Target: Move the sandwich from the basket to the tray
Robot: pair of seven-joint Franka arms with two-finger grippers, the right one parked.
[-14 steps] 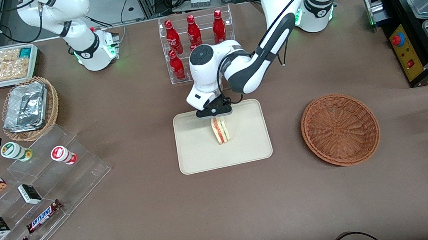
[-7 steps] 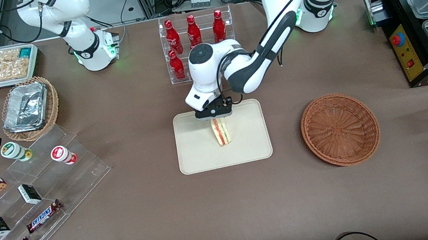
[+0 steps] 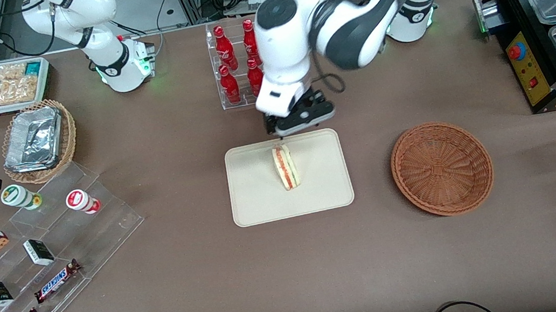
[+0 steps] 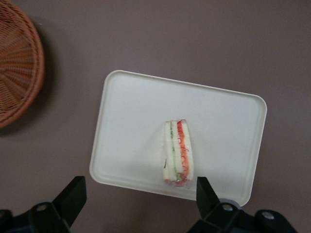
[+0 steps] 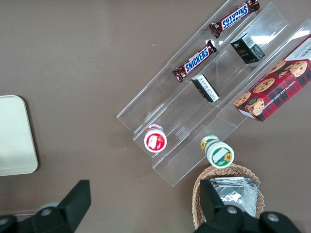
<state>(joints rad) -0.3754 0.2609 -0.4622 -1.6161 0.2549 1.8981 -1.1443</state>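
Raised above the table, the gripper (image 3: 299,123) hangs with its fingers (image 4: 74,193) spread wide and nothing between them, over the tray's (image 3: 257,202) edge farthest from the front camera. Below it and slightly nearer that camera, the sandwich (image 3: 285,167) lies on the tray, resting on its side with its red and green filling stripes showing, clear of both fingertips. In the wrist view the sandwich (image 4: 178,153) sits between the two fingers' lines of reach, well beneath them, on the tray (image 4: 126,121). The basket (image 3: 442,168) stands on the table apart from the tray, off to the working arm's end from the gripper, with no sandwich in it; its rim (image 4: 19,68) shows in the wrist view too. A rack of red bottles (image 3: 227,54) stands just beside the wrist, farther from the front camera than the gripper.
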